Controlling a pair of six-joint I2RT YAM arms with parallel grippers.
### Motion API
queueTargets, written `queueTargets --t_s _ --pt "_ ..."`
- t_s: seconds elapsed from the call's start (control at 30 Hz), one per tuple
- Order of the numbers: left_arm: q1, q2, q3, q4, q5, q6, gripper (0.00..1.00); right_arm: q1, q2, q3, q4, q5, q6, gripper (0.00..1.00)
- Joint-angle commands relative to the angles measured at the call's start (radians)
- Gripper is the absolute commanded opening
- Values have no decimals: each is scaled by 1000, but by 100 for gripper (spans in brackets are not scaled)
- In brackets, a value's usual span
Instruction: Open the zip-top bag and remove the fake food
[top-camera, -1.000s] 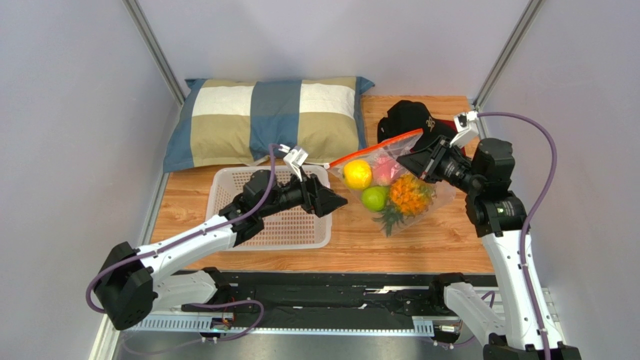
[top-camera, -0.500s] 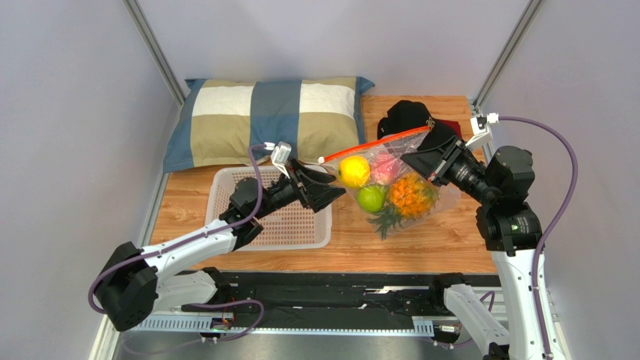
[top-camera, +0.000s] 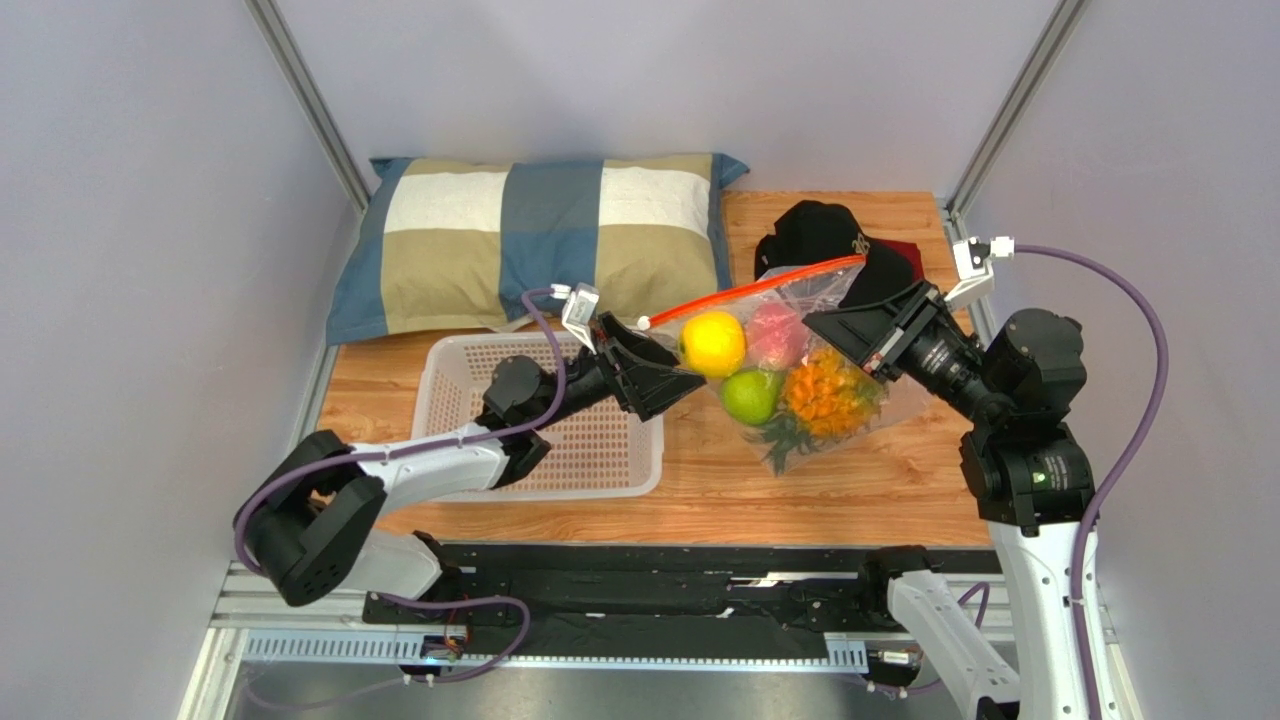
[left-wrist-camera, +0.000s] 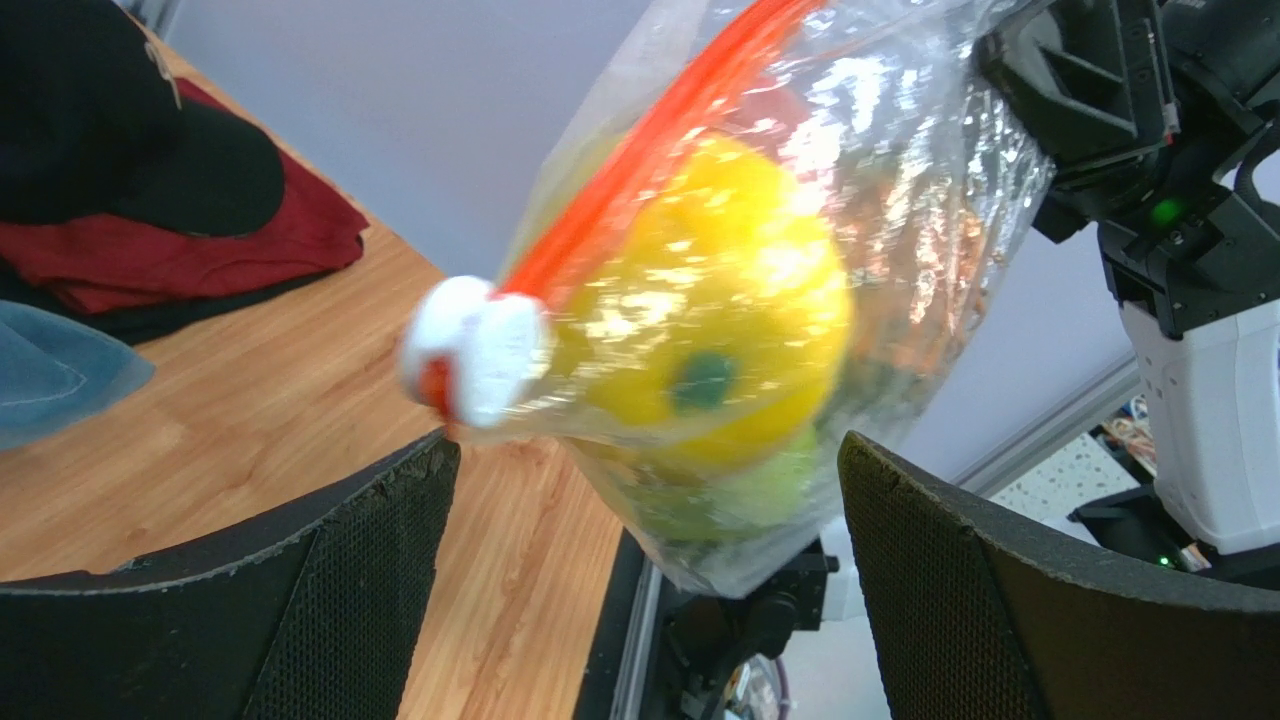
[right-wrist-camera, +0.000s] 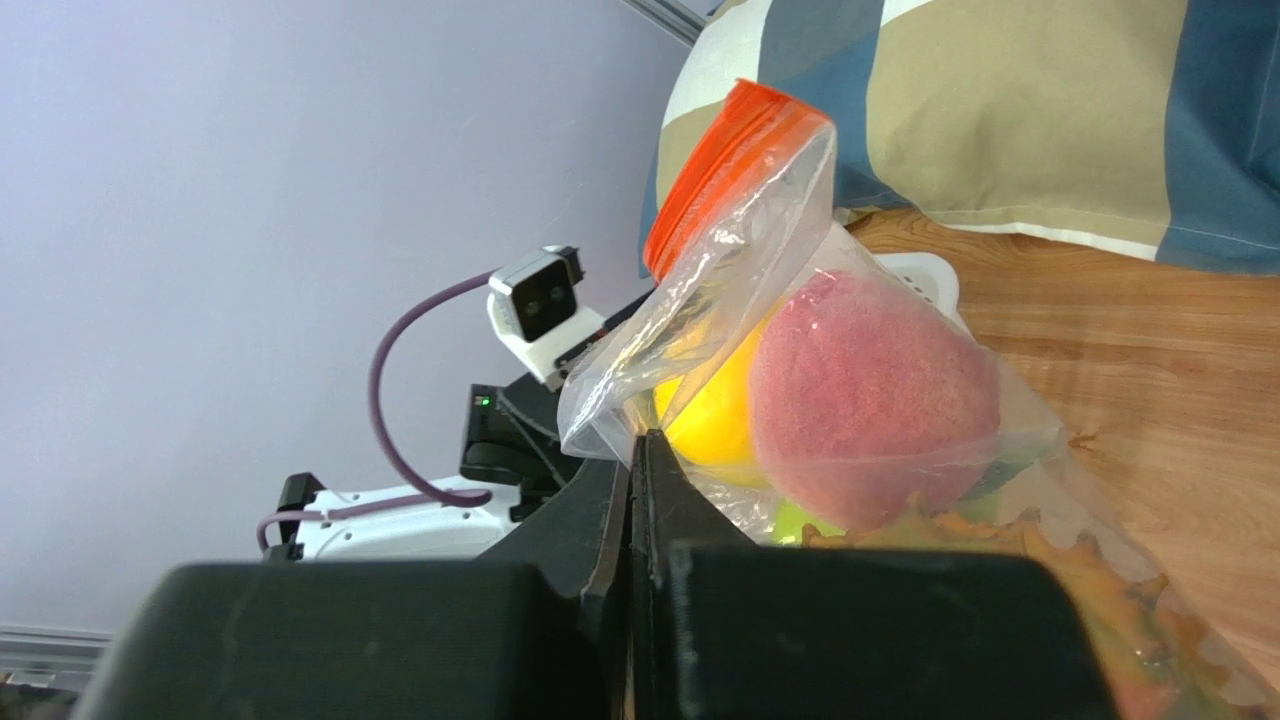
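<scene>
The zip-top bag (top-camera: 864, 402) hangs lifted off the wooden table, its red-orange zip strip (top-camera: 747, 293) running up to the right. Inside are the fake food: yellow citrus (top-camera: 712, 344), pink peach (top-camera: 775, 338), green apple (top-camera: 747, 396) and pineapple (top-camera: 824, 393). My right gripper (top-camera: 831, 323) is shut on the bag's upper right edge, seen pinched at the fingertips in the right wrist view (right-wrist-camera: 639, 450). My left gripper (top-camera: 679, 375) is open at the bag's left end. In the left wrist view the white slider tab (left-wrist-camera: 473, 353) and citrus (left-wrist-camera: 721, 330) sit just above the open gripper (left-wrist-camera: 646, 525).
A white perforated basket (top-camera: 451, 375) lies under the left arm. A checked pillow (top-camera: 526, 240) lies at the back. A black cap (top-camera: 819, 233) on a red cloth (top-camera: 902, 255) sits at the back right, behind the bag.
The right arm has moved up with the bag still raised. The left gripper has moved right and up to the bag's slider end and stays open.
</scene>
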Motion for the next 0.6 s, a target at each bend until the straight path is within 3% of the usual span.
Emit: queueTargets --t_s 0.0,0.3,0.4,0.57 --pt "5 68 48 209 49 -56 99 -1 -7 35 91 -36 66 0" --pt "5 180 108 416 123 -82 100 -2 -27 -15 97 -58 74 0" --pt "4 226 154 429 161 -108 99 -1 -35 -44 130 -70 97 0" --pt "2 219 142 429 105 -87 96 -1 -35 -37 115 -76 87 0"
